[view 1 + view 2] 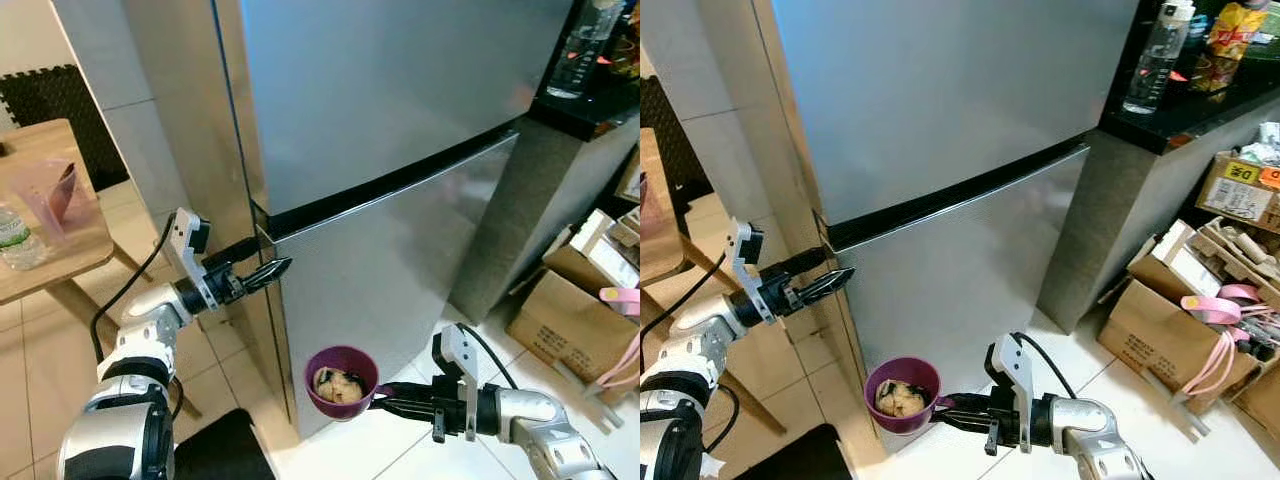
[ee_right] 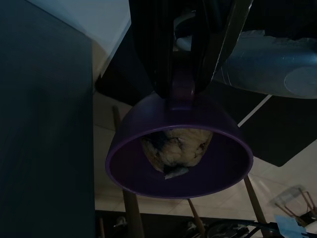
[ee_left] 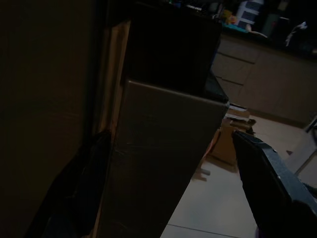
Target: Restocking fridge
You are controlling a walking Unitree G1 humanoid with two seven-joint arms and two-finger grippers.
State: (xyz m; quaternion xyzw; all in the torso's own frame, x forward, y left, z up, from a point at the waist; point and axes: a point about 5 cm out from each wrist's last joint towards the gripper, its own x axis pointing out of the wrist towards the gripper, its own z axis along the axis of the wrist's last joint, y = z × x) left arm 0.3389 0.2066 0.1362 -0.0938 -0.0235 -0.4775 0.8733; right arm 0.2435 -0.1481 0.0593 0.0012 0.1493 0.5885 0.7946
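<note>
1. Right gripper (image 1: 385, 398), low in the frame right of centre, has its two black fingers clamped on the small handle of a purple cup (image 1: 341, 381), which it holds upright just in front of the lower fridge door.
2. Inside the cup lies a pale, lumpy piece of food (image 1: 338, 385) with a few dark spots; the right wrist view shows it sitting against the cup's inner wall.
3. Left gripper (image 1: 272, 270), at centre left of the frame, reaches to the left edge of the fridge (image 1: 400, 150) where the dark seam divides the upper and lower doors. In the left wrist view its fingers (image 3: 270, 181) stand apart on either side of the lower door's corner.
4. Both silver fridge doors are shut.
5. A wooden table (image 1: 50, 250) fills the upper left, carrying a clear pink jug (image 1: 50, 195) and a plastic water bottle (image 1: 15, 240).
6. Cardboard boxes (image 1: 575, 310) sit on the tiled floor at lower right, with pink straps (image 1: 1225, 310) draped over them.
7. At the upper right corner a dark counter (image 1: 1185, 110) holds a clear bottle (image 1: 1152, 60) and some bright packets (image 1: 1230, 30).
</note>
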